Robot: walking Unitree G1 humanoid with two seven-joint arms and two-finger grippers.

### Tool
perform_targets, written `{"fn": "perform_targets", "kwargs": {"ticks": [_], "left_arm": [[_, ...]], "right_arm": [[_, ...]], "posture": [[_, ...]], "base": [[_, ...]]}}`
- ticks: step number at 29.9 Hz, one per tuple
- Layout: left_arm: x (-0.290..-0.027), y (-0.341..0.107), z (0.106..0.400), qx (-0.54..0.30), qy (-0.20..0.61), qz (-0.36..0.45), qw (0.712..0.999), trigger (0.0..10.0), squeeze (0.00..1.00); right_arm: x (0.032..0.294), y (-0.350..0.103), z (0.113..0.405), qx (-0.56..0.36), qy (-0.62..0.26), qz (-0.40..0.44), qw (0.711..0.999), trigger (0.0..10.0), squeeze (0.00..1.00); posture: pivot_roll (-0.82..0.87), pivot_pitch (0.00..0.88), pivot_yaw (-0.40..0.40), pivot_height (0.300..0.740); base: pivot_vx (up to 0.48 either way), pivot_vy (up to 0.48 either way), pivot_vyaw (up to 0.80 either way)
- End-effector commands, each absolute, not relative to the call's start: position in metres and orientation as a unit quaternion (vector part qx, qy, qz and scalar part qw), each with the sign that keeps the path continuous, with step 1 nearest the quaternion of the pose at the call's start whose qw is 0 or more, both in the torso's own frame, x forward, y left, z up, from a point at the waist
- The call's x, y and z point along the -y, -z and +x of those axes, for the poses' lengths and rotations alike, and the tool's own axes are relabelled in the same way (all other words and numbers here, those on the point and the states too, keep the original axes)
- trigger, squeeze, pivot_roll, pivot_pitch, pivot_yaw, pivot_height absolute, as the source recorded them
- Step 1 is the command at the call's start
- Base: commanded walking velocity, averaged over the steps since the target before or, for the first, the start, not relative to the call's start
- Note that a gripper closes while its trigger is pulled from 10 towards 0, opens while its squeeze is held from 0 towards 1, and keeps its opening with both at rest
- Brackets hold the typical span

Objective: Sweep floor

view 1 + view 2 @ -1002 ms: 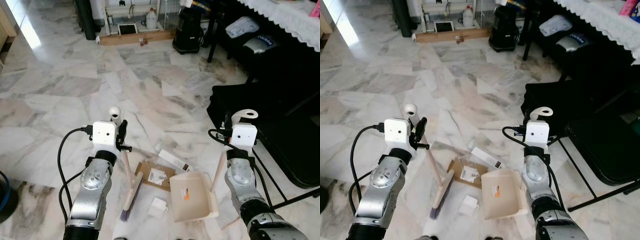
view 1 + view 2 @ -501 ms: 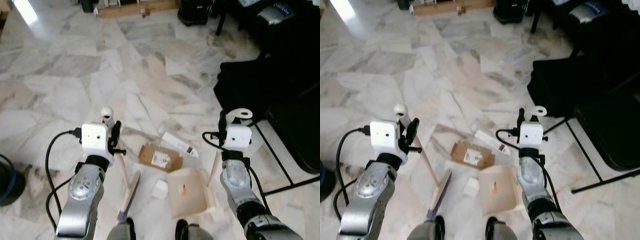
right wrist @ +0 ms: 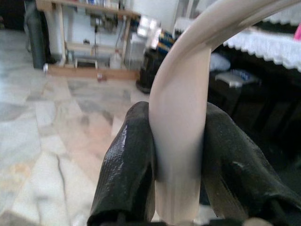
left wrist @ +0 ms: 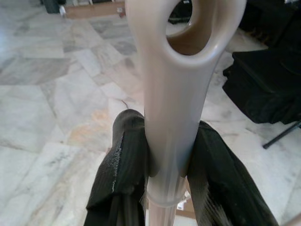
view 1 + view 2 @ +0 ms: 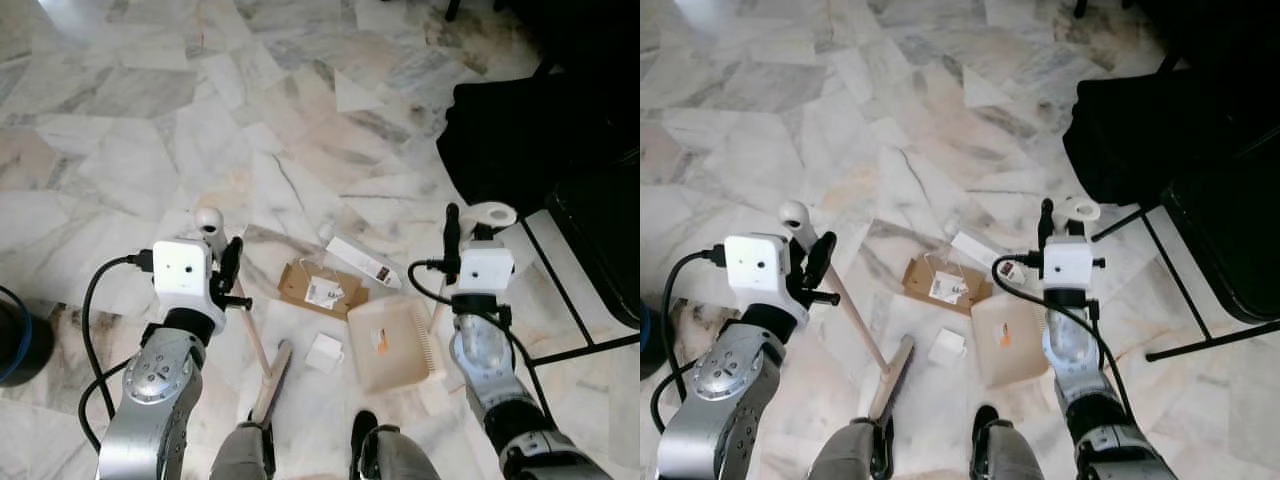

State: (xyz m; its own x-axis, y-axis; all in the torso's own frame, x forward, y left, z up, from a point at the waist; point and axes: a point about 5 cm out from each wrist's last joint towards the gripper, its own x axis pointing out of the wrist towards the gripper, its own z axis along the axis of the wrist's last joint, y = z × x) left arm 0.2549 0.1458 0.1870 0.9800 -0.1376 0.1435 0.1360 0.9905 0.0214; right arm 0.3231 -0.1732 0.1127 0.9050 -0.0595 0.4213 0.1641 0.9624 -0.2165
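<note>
Marble floor (image 5: pixel 150 120) carries cardboard (image 5: pixel 318 288) and paper (image 5: pixel 325 353). Left gripper (image 4: pixel 162 155) clenches the broom (image 5: pixel 270 370), right gripper (image 3: pixel 176 155) the dustpan (image 5: pixel 395 345); flat paper probably slides under its lip.

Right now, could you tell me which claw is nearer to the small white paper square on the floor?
Left. The left claw holds the broom handle up-left of the white paper square; the right claw holds the dustpan handle, farther away beyond the pan.
</note>
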Motion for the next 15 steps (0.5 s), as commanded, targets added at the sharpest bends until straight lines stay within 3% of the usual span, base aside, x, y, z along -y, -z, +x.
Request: {"fn": "perform_targets", "kwargs": {"ticks": [1,15], "left_arm": [[-0.143,-0.193,0.251,0.078,0.079,0.001,0.994,10.0,0.0],[-0.145,-0.212,0.253,0.068,0.079,-0.021,0.994,10.0,0.0]], "right_arm": [[0.174,-0.098,0.316,0.183,0.055,-0.129,0.973,10.0,0.0],[0.165,-0.073,0.3,0.145,0.051,-0.128,0.98,10.0,0.0]], "posture": [[0.25,0.409,0.011,0.74],[0.28,0.435,0.029,0.74]], "base": [[0.0,0.0,0.0],[0.0,0.0,0.0]]}}
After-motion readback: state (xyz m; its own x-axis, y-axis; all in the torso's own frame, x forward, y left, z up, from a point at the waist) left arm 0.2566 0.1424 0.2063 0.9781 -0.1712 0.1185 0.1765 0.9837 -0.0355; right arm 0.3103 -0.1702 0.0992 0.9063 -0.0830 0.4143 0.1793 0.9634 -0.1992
